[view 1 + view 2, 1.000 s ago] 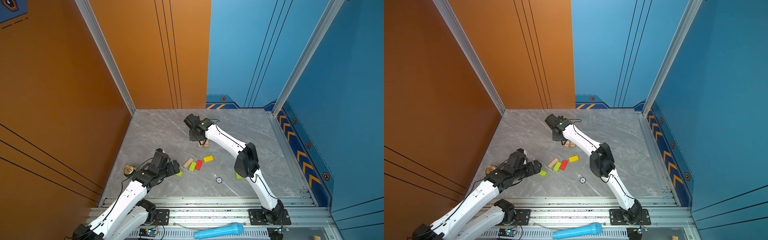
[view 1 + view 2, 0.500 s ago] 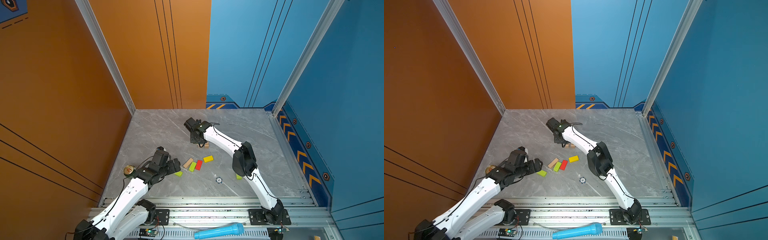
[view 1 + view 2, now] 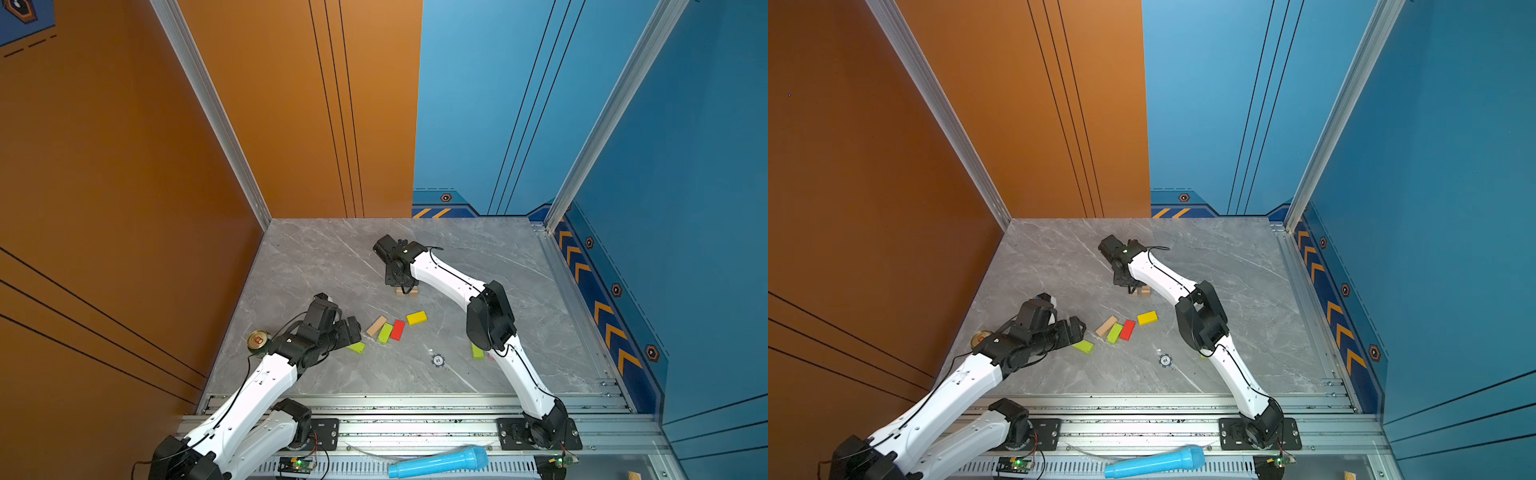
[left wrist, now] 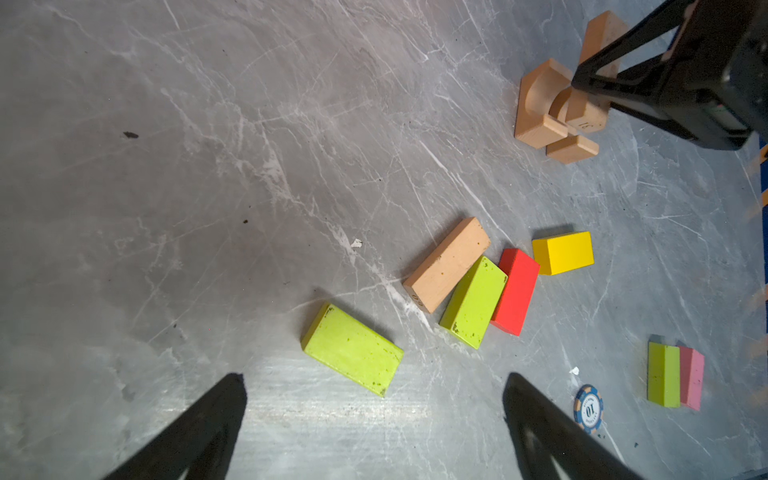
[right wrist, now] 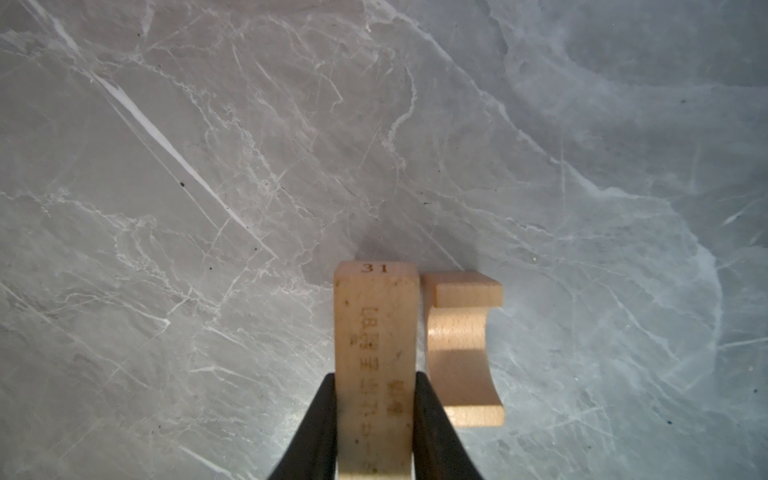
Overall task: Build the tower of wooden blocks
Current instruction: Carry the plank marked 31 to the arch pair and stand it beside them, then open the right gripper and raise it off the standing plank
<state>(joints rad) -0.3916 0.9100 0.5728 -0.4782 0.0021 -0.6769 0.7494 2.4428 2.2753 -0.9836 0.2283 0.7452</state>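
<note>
Right fingers [image 5: 316,428] clamp tan block [image 5: 376,332], its end cut off

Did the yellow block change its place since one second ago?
No. The yellow block lies at the same spot, with the same gap to the round chip and to the red block.

At the far middle of the table [image 3: 332,257], the right gripper [image 3: 404,286] clamps a block [image 5: 376,316] just beside a notched block [image 5: 461,357]. Nearer the front, a row of three blocks [image 3: 385,333] lies touching side to side, with a fourth block [image 3: 416,318] just off its far right end and a lone block [image 3: 356,347] to its left, before the spread left gripper [image 4: 374,378]. A token [image 3: 437,360] sits front right, a pair of touching blocks [image 4: 665,374] lies beyond it by the right arm [image 3: 490,324], and a can [image 3: 257,340] stands at the left edge.
</note>
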